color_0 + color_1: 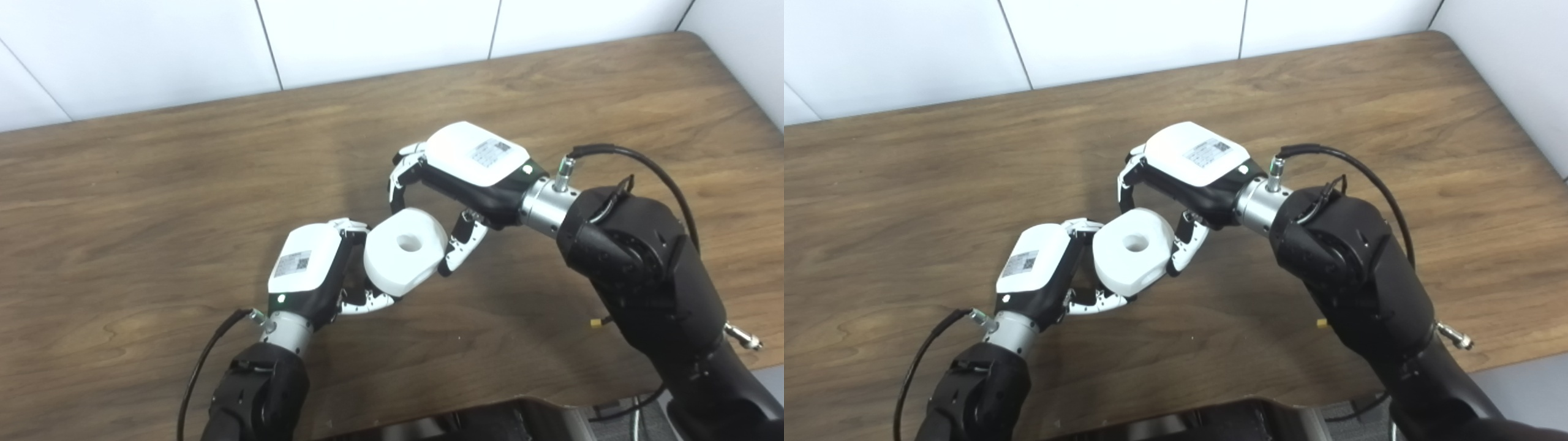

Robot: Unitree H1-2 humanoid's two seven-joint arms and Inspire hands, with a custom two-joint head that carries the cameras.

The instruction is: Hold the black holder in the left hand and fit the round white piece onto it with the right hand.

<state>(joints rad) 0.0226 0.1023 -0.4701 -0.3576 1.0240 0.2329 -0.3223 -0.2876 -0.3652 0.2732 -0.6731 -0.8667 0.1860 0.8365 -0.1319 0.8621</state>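
- A brown wooden table (184, 202) with a visible grain is seen below a white panelled wall (367, 37), the far edge of the table running along it.
- Near the middle of the table, the round white piece (405, 250) is found between the two hands, raised a little off the wood as far as can be judged.
- The piece is a short, thick cylinder; its flat face with the central hole is turned upward and tilted slightly toward the left, so its axis is pointed up and a little to the left.
- The black holder cannot be made out; it is presumably hidden under the white piece and inside the left hand.
- The left hand (312, 269) is curled just beside the piece's left and lower side, its fingers (367, 301) wrapped beneath it; what exactly is grasped cannot be told.
- The right hand (456, 184) is held over the piece from the upper right, its fingers (398, 177) arched apart around the far side and its thumb (459, 248) laid against the right side.
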